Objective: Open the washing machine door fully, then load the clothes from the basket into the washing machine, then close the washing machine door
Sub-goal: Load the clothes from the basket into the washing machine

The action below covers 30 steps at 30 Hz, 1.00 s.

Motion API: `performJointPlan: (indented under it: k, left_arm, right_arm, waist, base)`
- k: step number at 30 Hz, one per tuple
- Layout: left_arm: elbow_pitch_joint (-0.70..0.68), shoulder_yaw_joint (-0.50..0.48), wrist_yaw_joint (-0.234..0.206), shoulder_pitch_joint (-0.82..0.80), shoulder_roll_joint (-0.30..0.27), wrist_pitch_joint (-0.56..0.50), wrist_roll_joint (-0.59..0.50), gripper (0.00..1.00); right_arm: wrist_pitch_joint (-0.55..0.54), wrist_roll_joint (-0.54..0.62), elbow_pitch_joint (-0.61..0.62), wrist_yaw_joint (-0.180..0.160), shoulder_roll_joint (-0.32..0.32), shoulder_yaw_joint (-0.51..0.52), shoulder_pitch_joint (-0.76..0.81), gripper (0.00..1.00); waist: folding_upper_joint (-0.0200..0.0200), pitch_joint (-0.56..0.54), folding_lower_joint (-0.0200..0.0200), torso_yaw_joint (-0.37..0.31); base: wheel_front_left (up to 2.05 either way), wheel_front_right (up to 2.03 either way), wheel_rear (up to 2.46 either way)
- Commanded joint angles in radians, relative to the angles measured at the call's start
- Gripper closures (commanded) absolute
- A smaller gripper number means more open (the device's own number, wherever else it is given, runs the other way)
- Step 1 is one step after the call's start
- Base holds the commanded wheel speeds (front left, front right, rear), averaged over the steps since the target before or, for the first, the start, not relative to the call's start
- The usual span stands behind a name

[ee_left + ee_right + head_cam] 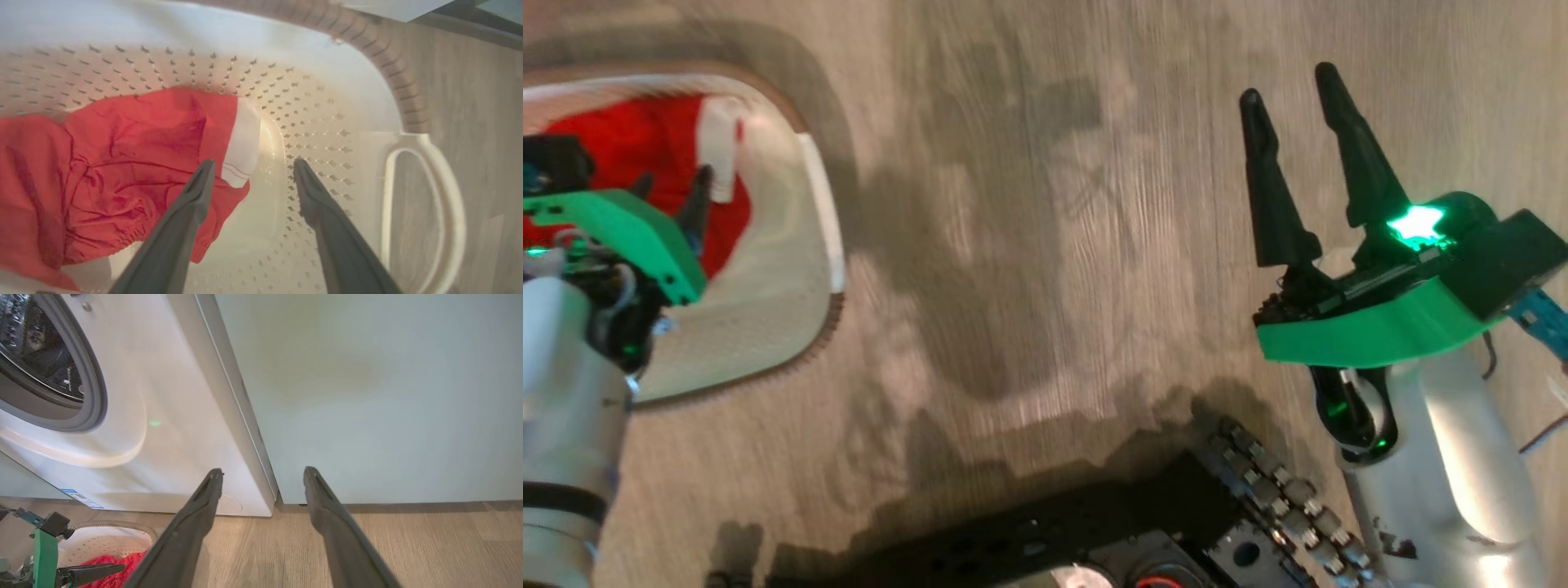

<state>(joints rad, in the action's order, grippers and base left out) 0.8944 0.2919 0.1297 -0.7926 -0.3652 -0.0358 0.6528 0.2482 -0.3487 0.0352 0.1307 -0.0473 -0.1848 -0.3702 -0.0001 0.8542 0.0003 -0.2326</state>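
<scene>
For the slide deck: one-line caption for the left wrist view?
Open left end effector pointing into the basket, fingers at the edge of the red clothes.

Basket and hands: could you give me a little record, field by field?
basket: cream, on wood floor
clothes: red and white, in basket
left hand: open, fingers inside basket over the clothes' edge, gripping nothing
right hand: open, empty, above floor
washer: white, beside pale cabinet

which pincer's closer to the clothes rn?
Left. The left pincer hangs open inside the basket, right at the edge of the clothes; contact unclear. The right pincer, also open, is over bare floor, well off to the basket's right.
</scene>
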Motion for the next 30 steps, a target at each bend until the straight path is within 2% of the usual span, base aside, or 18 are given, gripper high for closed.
performJointPlan:
  k: [1,16,20,30]
  left_arm:
    - [-0.012,-0.020,0.001,0.012,-0.057,-0.004,0.011,0.00]
    - [-0.046,-0.020,0.001,-0.001,-0.265,-0.079,0.122,0.00]
    - [-0.047,-0.018,-0.003,-0.006,-0.285,-0.083,0.122,0.00]
    - [-0.028,-0.014,-0.060,-0.055,-0.285,-0.047,0.098,0.00]
  right_arm:
    - [0.009,-0.010,0.024,0.000,-0.003,-0.027,0.015,0.00]
    - [0.013,-0.123,0.052,0.000,-0.003,-0.098,-0.035,0.00]
    - [0.013,-0.134,0.051,0.000,-0.003,-0.105,-0.023,0.00]
    - [0.013,-0.150,0.058,0.000,-0.003,-0.110,0.000,0.00]
  waist:
    - [0.0001,0.067,-0.0003,-0.048]
    - [0.0001,0.214,-0.0003,-0.144]
    - [0.0001,0.220,-0.0003,-0.149]
    - [0.0001,0.232,-0.0003,-0.151]
  base:
    - [0.00,0.00,0.00]
    - [0.00,0.00,0.00]
    - [0.00,0.00,0.00]
    - [0.00,0.00,0.00]
